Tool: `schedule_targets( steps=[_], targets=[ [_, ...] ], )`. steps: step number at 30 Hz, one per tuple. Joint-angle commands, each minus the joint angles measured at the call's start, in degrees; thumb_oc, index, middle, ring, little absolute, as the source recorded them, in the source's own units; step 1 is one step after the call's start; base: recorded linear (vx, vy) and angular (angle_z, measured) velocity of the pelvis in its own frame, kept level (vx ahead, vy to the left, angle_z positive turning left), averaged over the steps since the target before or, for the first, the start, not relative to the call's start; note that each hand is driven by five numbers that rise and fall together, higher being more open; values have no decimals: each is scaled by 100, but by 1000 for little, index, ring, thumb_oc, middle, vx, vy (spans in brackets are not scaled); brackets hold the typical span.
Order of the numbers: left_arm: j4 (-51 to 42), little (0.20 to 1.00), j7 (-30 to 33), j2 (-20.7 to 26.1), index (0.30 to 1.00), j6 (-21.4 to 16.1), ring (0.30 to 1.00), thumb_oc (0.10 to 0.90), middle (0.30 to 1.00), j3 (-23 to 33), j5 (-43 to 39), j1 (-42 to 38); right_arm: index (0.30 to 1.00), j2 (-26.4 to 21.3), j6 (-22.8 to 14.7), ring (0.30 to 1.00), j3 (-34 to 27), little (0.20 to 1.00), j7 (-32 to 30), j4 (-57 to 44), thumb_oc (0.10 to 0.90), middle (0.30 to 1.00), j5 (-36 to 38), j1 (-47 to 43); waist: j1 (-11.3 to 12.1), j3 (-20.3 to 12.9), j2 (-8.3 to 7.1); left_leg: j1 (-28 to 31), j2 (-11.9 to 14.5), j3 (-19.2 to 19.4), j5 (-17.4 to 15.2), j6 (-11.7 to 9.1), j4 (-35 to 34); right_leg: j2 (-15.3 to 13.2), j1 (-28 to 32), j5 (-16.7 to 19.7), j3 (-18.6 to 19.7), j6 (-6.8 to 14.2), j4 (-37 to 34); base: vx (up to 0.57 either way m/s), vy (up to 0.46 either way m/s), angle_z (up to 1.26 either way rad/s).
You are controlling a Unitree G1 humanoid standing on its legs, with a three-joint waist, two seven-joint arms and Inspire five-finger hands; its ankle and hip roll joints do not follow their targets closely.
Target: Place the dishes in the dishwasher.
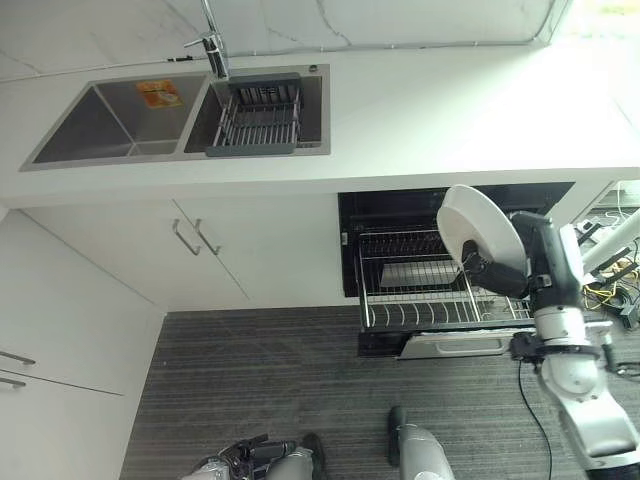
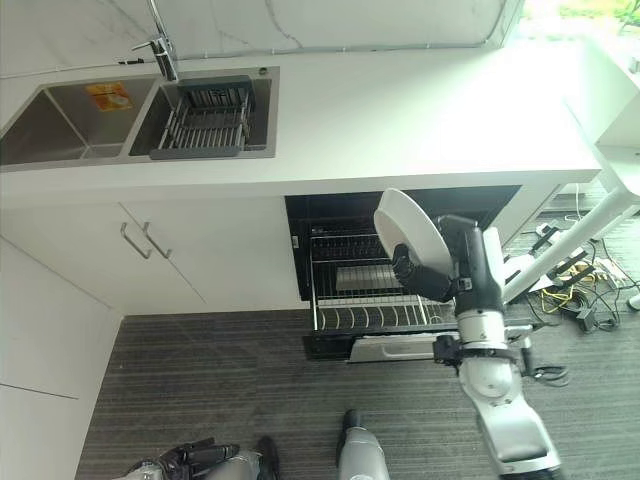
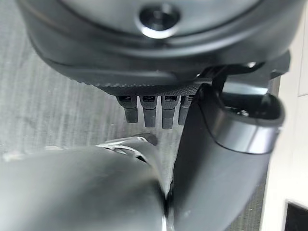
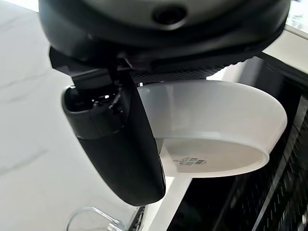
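Observation:
My right hand (image 1: pixel 488 270) is shut on a white dish (image 1: pixel 480 232), held on edge above the pulled-out wire rack (image 1: pixel 420 290) of the open dishwasher (image 1: pixel 400 205) under the counter. In the right wrist view the thumb (image 4: pixel 120 144) presses the dish's rim (image 4: pixel 216 120), its underside facing the camera. The rack looks bare apart from a grey insert at its back. My left hand (image 3: pixel 154 110) hangs low by the floor, fingers relaxed and straight, holding nothing.
A white counter (image 1: pixel 450 110) runs above the dishwasher. A double sink (image 1: pixel 120 125) sits at the left, with a tap (image 1: pixel 212 45) and a wire drying basket (image 1: pixel 258 118) in its right basin. White cabinet doors (image 1: pixel 200 250) stand left of the dishwasher. Grey floor (image 1: pixel 280 380) lies in front.

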Motion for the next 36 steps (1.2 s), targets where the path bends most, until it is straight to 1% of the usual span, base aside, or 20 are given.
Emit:
schedule_targets(
  steps=[1,2,3,5,6,8,9,10,12,15,17,18,21,28,29,31,33,35,36],
  targets=[
    [268,900,76,-106,900,306,900,800,900,-382,693,911,300,-318,-565,300,-887,300,-99,-816,400,300,-926,-686,-92,-148,-106,262,93,83,-675,-323,419,-262,407,-332,54,642,-450,70,-136,40],
    [209,900,38,-150,900,275,900,800,900,-365,833,973,300,-523,-504,300,-1004,300,8,-824,400,300,-1104,-648,-61,-116,-84,122,64,151,-644,-301,419,-271,492,-391,-7,651,-450,42,-94,35],
    [167,900,22,-162,900,286,900,800,900,-367,889,998,300,-606,-484,300,-1038,300,25,-818,400,300,-1205,-639,-50,-104,-57,34,81,166,-593,-325,419,-259,518,-417,-33,667,-450,18,-55,39],
    [148,900,-23,-151,900,282,900,800,900,-420,1033,1071,300,-771,-576,300,-999,300,86,-724,400,300,-1582,-675,-31,-77,-12,-121,196,263,-470,-393,419,-291,577,-462,-127,733,-450,10,-17,40],
    [148,900,-35,-143,900,289,900,800,900,-444,1061,1098,300,-806,-611,300,-980,300,105,-719,400,300,-1663,-671,-24,-95,-5,-138,211,238,-470,-402,419,-298,595,-477,-149,739,-450,14,25,35],
    [252,900,-48,-100,900,255,900,800,900,-464,1023,1126,300,-905,-856,300,-881,300,70,-661,400,300,-2229,-645,13,-176,24,-187,133,58,-566,-409,419,-277,659,-534,-171,740,-450,29,65,23],
    [329,900,-63,-65,900,227,900,800,900,-450,963,1111,300,-973,-914,300,-777,300,66,-599,400,300,-2428,-680,34,-231,42,-197,120,34,-610,-414,419,-268,695,-575,-196,743,-450,42,73,0],
    [393,900,-88,-39,900,201,900,800,900,-409,991,1083,300,-1048,-943,300,-704,300,72,-573,400,300,-2409,-716,52,-277,48,-192,118,16,-643,-421,419,-274,728,-605,-220,753,-450,51,51,-14],
    [480,900,-83,29,900,143,900,800,900,-426,1047,1057,300,-1128,-1173,300,-492,300,-27,-415,400,300,-2387,-858,129,-367,44,-158,130,2,-679,-442,419,-317,811,-652,-305,774,-450,81,41,-15],
    [482,900,-39,114,900,127,900,800,900,-382,1084,1027,300,-1168,-1214,300,-169,300,-156,-238,400,300,-2869,-992,257,-438,44,-135,81,-64,-753,-419,419,-370,884,-676,-418,815,-450,65,38,14],
    [473,900,-18,159,900,124,900,800,900,-361,1098,1041,300,-1190,-1271,300,5,300,-261,-163,400,300,-2780,-1073,314,-462,44,-132,39,-113,-787,-395,419,-398,900,-665,-450,847,-450,53,37,27],
    [471,900,-22,179,900,122,900,800,900,-339,1115,1061,300,-1171,-1317,300,50,300,-304,-156,400,300,-2765,-1086,335,-467,47,-132,25,-135,-799,-383,419,-413,906,-660,-461,858,-450,57,35,20],
    [458,900,-29,217,900,139,900,800,900,-285,1170,1141,300,-1125,-1411,300,197,300,-475,-146,400,300,-3069,-1026,384,-462,44,-140,-18,-197,-835,-333,419,-443,902,-636,-473,892,-450,45,45,18],
    [474,900,-3,198,900,128,900,800,900,-248,1145,1184,300,-1068,-1458,300,216,300,-583,-307,400,300,-3165,-869,380,-439,21,-144,-41,-226,-861,-304,419,-463,877,-609,-432,923,-450,15,17,1],
    [442,900,-8,222,900,103,900,800,900,-306,1114,1158,300,-1002,-1465,300,536,300,-1191,-55,400,300,-3464,-859,441,-434,-21,-134,-54,-264,-890,-268,419,-465,892,-606,-430,959,-450,40,14,-3],
    [413,900,28,240,900,65,900,800,900,-374,1078,1139,300,-974,-1507,300,732,300,-1473,202,400,300,-3664,-934,472,-431,-30,-139,-60,-286,-897,-259,419,-466,897,-608,-445,966,-450,21,6,0],
    [373,900,37,280,900,67,900,800,900,-415,1070,1132,300,-981,-1444,300,926,300,-1658,461,400,300,-3648,-1017,506,-440,-38,-146,-64,-298,-899,-258,419,-471,900,-610,-466,971,-450,0,0,0],
    [329,900,12,338,900,94,900,800,900,-496,1055,1130,300,-936,-1402,300,1127,300,-1949,920,400,300,-3567,-1105,566,-442,-34,-156,-74,-322,-893,-257,419,-478,910,-614,-499,973,-450,0,0,0],
    [320,900,3,357,900,100,900,800,900,-518,1053,1138,300,-902,-1434,300,1244,300,-2063,1212,400,300,-3656,-1175,590,-447,-33,-163,-77,-335,-890,-255,419,-477,913,-617,-513,972,-450,0,0,0]
  ],
)
